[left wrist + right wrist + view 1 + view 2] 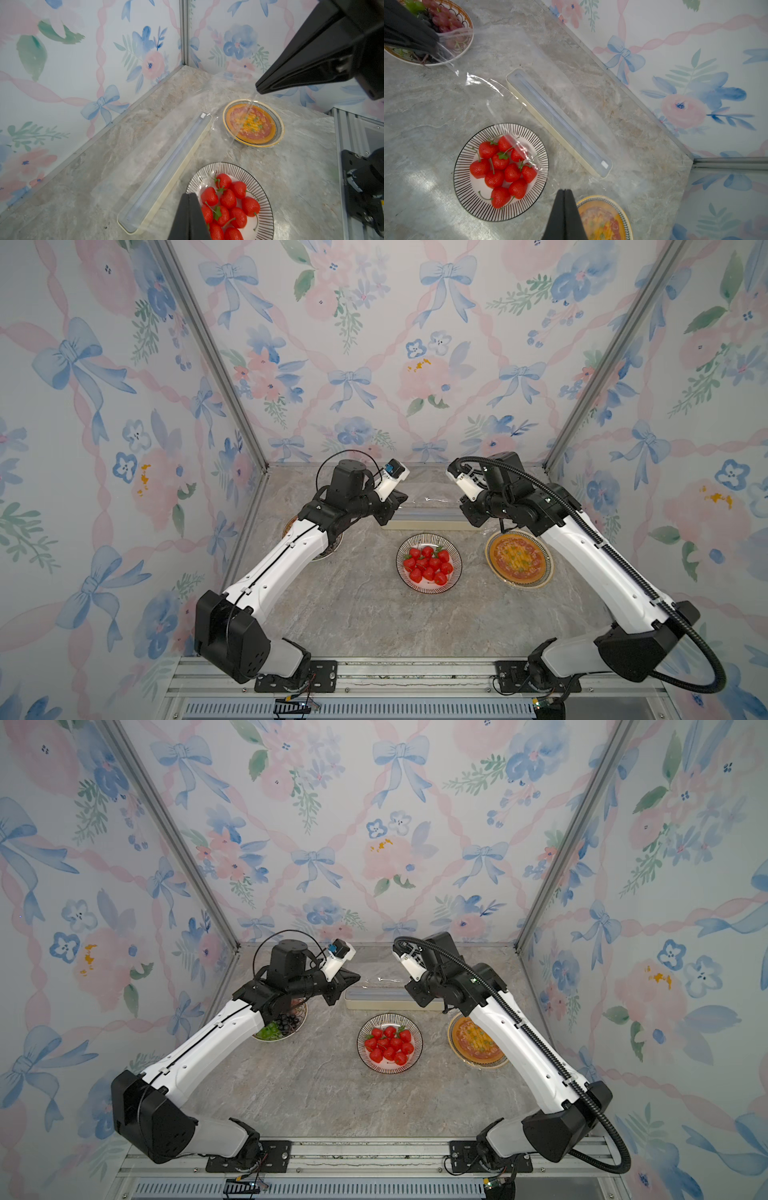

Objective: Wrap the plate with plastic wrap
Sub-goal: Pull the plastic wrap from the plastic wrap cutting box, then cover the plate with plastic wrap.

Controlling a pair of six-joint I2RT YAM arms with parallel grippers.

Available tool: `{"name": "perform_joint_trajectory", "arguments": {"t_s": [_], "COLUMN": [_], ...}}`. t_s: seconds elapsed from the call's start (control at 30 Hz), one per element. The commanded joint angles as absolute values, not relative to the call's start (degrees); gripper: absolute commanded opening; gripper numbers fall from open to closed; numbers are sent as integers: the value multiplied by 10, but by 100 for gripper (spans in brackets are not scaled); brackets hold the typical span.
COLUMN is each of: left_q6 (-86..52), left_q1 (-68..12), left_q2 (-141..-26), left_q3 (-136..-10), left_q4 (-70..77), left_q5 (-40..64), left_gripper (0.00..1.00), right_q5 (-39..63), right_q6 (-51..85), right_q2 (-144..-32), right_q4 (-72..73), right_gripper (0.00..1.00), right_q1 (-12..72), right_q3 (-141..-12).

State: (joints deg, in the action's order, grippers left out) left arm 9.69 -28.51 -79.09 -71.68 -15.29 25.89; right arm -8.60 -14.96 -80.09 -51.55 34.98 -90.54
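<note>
Wrap point(483, 83): clear sheet strung in the air between the two pincers, hanging over the box; cannot tell whether it is cut free of the roll.
Left pincer point(189, 196): clenched on one end of the wrap, up off the table point(353, 614).
Right pincer point(564, 191): clenched on the other end, well apart from the left.
Box point(166, 172): long, cream, flat on the table below the sheet, near the back wall.
Plate point(458, 172): striped rim, strawberries; just in front of the box, looks bare of film.
Pizza plate point(280, 126): on the right, appears already covered.
Grape plate point(468, 22): under the left arm.
Step, as judged: sheet drawn out, to be carried over the plate.
Doing it well: move both pincers together and keep the sheet taut. Centre it on the strawberries, then lower until the edges drape past the rim all round.
Risk: slack film clings to itself; a sheet not cut free would drag the box.
</note>
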Motion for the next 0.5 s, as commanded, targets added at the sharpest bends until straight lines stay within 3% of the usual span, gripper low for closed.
{"name": "perform_joint_trajectory", "arguments": {"t_s": [0.0, 0.47], "left_q6": [63, -91], "left_q1": [-299, -389], "left_q2": [-752, -596], "left_q3": [-665, -440], "left_q4": [-151, -142], "left_q5": [245, 221], "left_gripper": [0, 0], "right_q5": [-138, -165], "right_q6": [-60, 231], "right_q2": [-769, -705], "right_q4": [-523, -565], "right_gripper": [0, 0], "right_q1": [389, 563], "right_q3": [-840, -664]}}
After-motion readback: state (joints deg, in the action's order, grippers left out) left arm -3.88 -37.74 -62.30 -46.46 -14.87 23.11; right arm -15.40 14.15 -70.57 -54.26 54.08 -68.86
